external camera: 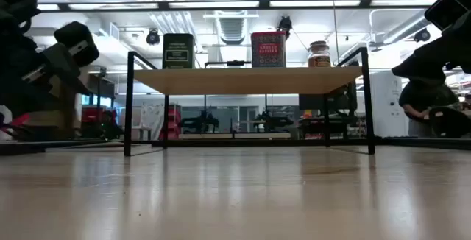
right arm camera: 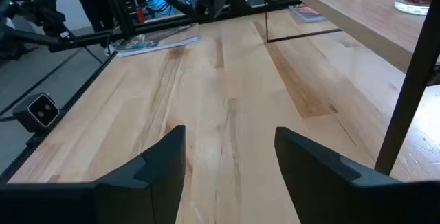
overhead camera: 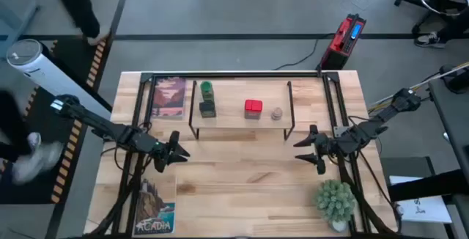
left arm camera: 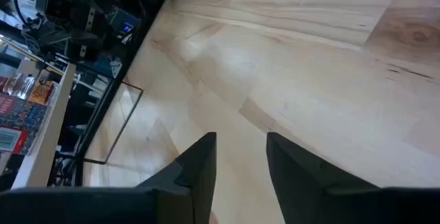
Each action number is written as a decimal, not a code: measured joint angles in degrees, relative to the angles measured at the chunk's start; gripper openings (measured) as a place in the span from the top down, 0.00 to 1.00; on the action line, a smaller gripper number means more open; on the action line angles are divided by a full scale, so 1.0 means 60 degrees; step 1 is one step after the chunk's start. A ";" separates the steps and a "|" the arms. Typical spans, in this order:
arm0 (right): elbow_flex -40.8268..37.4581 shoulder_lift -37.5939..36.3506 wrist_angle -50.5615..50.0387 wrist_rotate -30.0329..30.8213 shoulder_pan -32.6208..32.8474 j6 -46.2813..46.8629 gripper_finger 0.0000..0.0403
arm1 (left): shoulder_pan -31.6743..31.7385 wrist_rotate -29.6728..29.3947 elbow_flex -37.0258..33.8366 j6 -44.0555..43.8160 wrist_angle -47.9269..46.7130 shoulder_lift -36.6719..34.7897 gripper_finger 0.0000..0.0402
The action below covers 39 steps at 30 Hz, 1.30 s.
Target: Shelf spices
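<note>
we see four spices [overhead camera: 253,108] sitting on the shelf [overhead camera: 231,121]. left end effector [overhead camera: 173,155] and right end effector [overhead camera: 306,149] hover over the surface [overhead camera: 242,180], both slightly parted, gripping nothing.

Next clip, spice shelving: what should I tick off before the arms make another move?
1. On the light-wood shelf: green-lidded jar, dark olive square tin, red boxy tin, small round grey-brown jar: ok.
2. Both tins upright: ok; green-lidded jar hidden in the low view: cannot tell.
3. Left gripper open, empty: ok.
4. Right gripper open, empty: ok.
5. Both grippers apart from the shelf: ok.
</note>
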 joint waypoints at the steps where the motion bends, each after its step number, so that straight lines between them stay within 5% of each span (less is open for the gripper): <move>1: 0.0003 0.0002 0.0000 0.0000 0.0000 0.0000 0.51 | 0.0002 0.0001 0.0000 0.0000 0.0000 0.0000 0.72; 39: 0.0003 0.0000 0.0000 0.0000 0.0000 0.0002 0.51 | 0.0004 0.0000 0.0000 0.0000 0.0000 0.0000 0.70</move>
